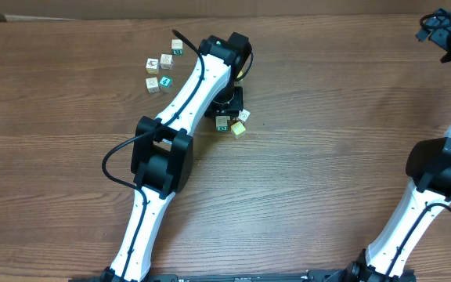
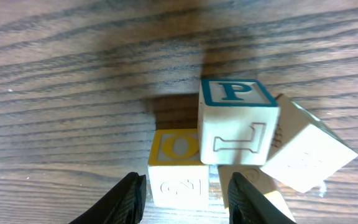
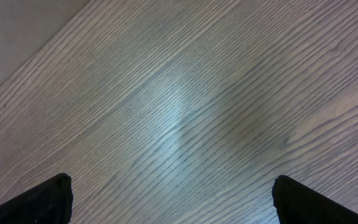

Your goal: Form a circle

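Surface [image 1: 327,94]: brown wood, and everything sits on it.
Left arm [image 1: 180,102]: white and black, reaching up the middle of the surface.
Right arm [image 1: 437,180]: over at the right edge, far from the cubes.
Right gripper [image 3: 173,193]: wide open, with nothing in it and only wood under it.
Left gripper [image 2: 185,196]: its fingers are partway apart with a yellow cube [image 2: 174,155] between the tips. I cannot tell if they squeeze it.
The circle [image 1: 238,129]: a tight little bunch of cubes right under the left gripper, near the middle of the surface.
Loose cubes [image 1: 166,60]: scattered up on the left, away from the circle.
Teal P cube [image 2: 235,121]: touching the yellow cube.
White cube [image 2: 306,152]: tilted, leaning against the teal P cube.
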### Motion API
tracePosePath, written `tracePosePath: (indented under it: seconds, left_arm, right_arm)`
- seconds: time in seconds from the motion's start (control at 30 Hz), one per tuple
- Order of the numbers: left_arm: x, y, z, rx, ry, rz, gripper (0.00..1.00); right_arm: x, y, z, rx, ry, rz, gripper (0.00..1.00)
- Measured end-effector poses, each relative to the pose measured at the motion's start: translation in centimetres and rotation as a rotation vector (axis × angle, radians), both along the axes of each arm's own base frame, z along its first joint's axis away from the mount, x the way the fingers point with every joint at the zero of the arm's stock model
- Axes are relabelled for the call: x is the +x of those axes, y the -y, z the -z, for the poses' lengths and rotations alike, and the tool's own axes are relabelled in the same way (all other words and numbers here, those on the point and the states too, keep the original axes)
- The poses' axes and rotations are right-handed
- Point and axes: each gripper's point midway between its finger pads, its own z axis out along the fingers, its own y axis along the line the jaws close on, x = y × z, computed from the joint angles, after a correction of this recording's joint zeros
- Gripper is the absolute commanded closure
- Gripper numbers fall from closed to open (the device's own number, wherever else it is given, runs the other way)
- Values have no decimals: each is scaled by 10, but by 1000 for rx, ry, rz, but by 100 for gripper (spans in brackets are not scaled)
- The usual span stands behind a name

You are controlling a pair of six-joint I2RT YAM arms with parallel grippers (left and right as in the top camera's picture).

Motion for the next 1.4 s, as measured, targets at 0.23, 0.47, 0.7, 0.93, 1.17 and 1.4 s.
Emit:
tracePosePath:
  seconds: [0.23,0.47,0.7,0.93,1.17,1.4]
  left_arm:
    - [7,3,-26,-19,38,16,61]
    - [18,-19,-74,-18,113,-23,54]
    - [29,-102,-105,13,121,-192,54]
    - [37,-159,-104,27,112,-322,41]
    - [39,-182,-105,44,114,-376,0]
    - [40,-198,-105,87,126,-395,0]
  right_arm:
    - [0,0,0,0,0,1,0]
    - [0,0,0,0,0,0,0]
    - [0,0,0,0,0,0,0]
    - [0,0,0,0,1,0,0]
    - [25,-3,-12,21,117,-31,0]
    - [15,-72,-9,324,108,-250,7]
